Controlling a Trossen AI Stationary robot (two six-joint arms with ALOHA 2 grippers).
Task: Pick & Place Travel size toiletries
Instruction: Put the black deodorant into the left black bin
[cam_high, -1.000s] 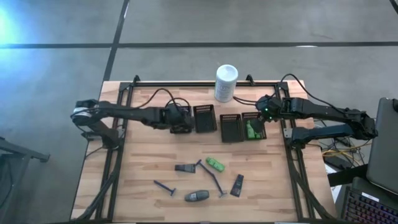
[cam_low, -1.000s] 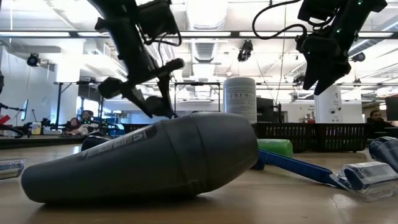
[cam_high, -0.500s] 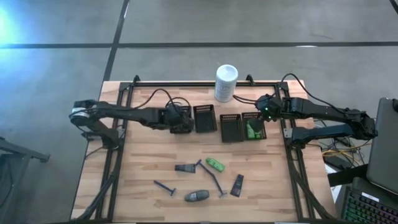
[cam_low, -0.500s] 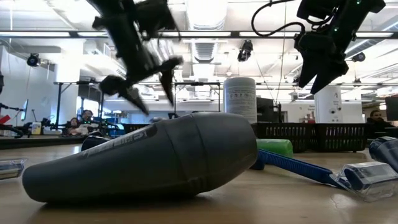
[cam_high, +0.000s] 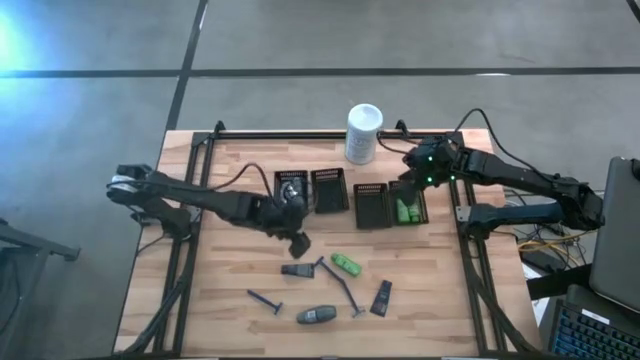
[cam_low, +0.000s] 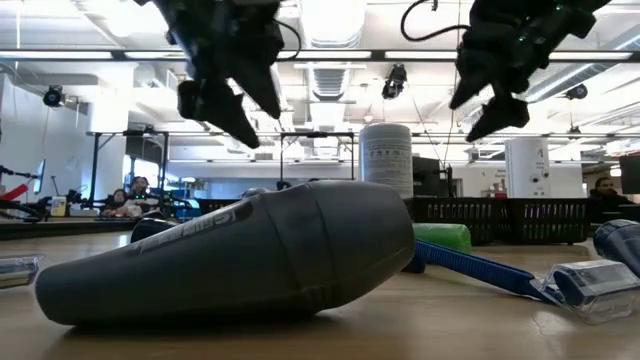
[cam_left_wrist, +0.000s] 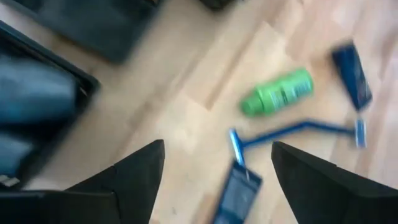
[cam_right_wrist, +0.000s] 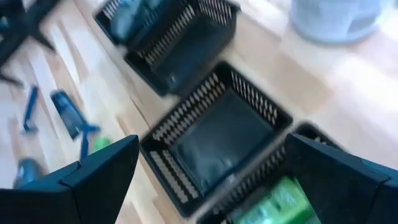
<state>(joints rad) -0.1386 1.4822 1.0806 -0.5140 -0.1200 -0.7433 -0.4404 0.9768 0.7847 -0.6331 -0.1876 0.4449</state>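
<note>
Loose toiletries lie on the near half of the table: a green bottle (cam_high: 346, 264), two blue razors (cam_high: 336, 283) (cam_high: 265, 301), two black tubes (cam_high: 295, 270) (cam_high: 381, 297) and a grey oval bottle (cam_high: 317, 316) lying on its side (cam_low: 240, 260). My left gripper (cam_high: 300, 245) hangs open above the table, just far of the left tube; its wrist view shows the green bottle (cam_left_wrist: 277, 93) and a razor (cam_left_wrist: 298, 130) ahead. My right gripper (cam_high: 415, 168) is open above the rightmost tray (cam_high: 408, 190), which holds two green bottles (cam_high: 404, 211).
Several black slotted trays (cam_high: 329, 190) (cam_high: 371, 205) stand in a row across the table's middle; the leftmost (cam_high: 290, 185) holds two greyish items. A tall white container (cam_high: 363, 133) stands at the far edge. Black frame rails run along the left and right sides.
My left gripper has swung away from the leftmost tray toward the near edge and now hangs over the bare wood by the loose items. My right gripper has risen a little and tipped, still open over the right trays.
</note>
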